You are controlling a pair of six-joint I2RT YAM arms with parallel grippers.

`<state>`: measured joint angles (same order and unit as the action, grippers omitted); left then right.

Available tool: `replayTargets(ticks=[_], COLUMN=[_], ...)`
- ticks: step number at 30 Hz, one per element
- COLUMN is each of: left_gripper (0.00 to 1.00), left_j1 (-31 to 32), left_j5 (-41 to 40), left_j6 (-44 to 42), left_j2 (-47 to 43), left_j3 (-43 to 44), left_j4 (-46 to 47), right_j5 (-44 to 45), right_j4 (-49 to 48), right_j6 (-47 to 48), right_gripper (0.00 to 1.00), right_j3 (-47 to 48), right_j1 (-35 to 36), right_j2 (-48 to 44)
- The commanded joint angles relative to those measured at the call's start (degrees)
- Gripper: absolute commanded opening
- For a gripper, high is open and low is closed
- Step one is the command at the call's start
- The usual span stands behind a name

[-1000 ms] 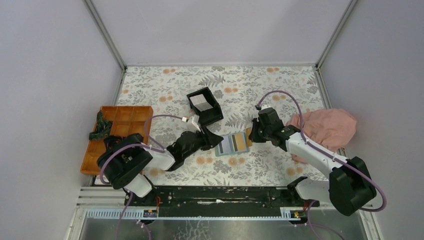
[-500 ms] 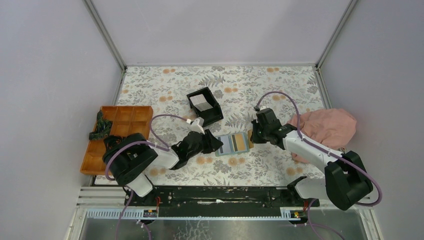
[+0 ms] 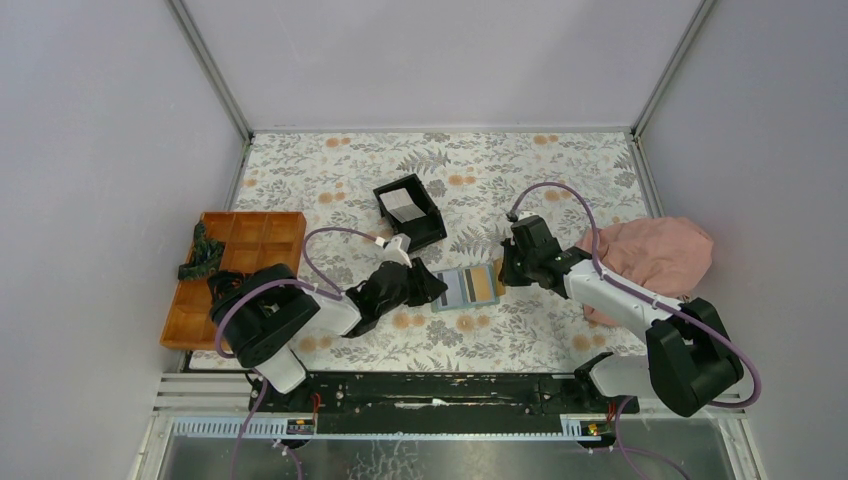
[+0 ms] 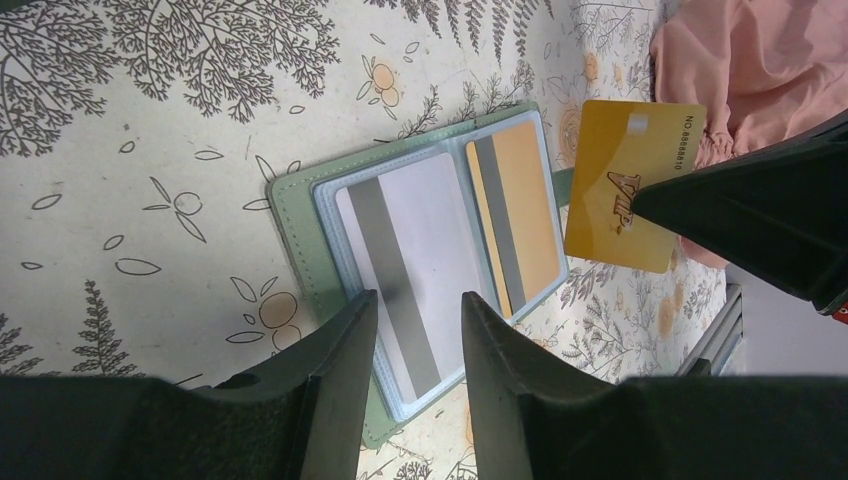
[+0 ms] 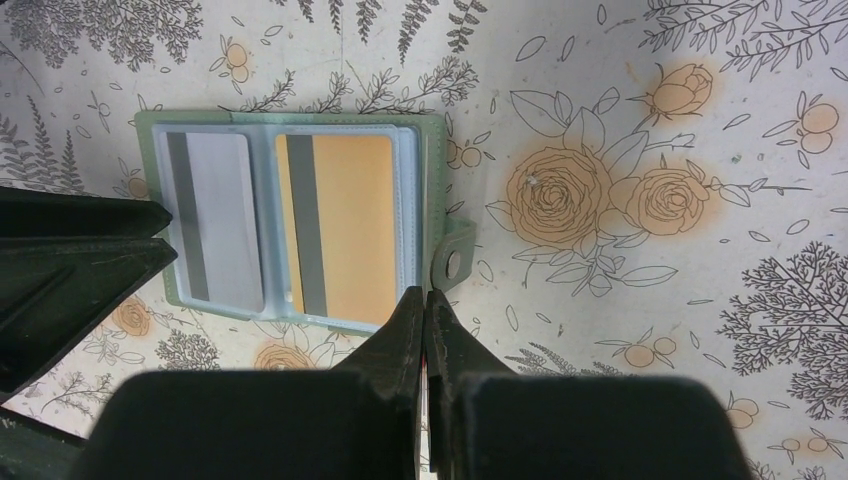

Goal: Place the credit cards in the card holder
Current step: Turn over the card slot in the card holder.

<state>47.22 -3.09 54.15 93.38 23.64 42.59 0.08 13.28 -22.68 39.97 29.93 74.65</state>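
Because the gold card (image 4: 620, 185) is pinched only along one edge by the right gripper (image 5: 425, 305), we judge the main risk to be the card pivoting or slipping between the fingers when its free edge meets a sleeve mouth.

Both visible sleeves of the open card holder (image 4: 296, 222) already carry a card: a white card (image 4: 420, 230) on one side and an orange card (image 4: 525, 200) on the other. The incoming edge could therefore catch on the plastic. It could also push the light holder across the floral tablecloth (image 3: 330, 170).

The left gripper (image 4: 418, 300) could brace the holder against that push, but we cannot tell whether it touches it.

Pose:
- **Right arm:** it reaches in from the right with the wrist low. Its fingers are pressed together on the gold card, just beside the holder's snap-tab corner.
- **Left arm:** it reaches in from the left. Its jaws are part spread with nothing between them, over the holder's edge on the white-card side.

Another pale card (image 3: 400, 203) lies in the black box (image 3: 428, 232), well apart.
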Motion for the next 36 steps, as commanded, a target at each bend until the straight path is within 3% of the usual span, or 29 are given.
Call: replayTargets(ticks=[1,36], left_gripper=[0.44,0.44], left_j1=[0.4,0.5], left_j5=[-1.7,-2.7], left_j6=[-1.4,-1.3], left_j2=[1.0,1.0], left_j3=[0.9,1.2], left_j4=[-1.4,-3.4], right_j5=[-1.5,-3.4], right_j4=[-1.9,-2.9], right_j6=[0.7,0.4], right_gripper=[0.0,0.0], right_j3=[1.7,0.7], right_j1=[-0.2,-0.1], right_j2=[-0.1,0.3])
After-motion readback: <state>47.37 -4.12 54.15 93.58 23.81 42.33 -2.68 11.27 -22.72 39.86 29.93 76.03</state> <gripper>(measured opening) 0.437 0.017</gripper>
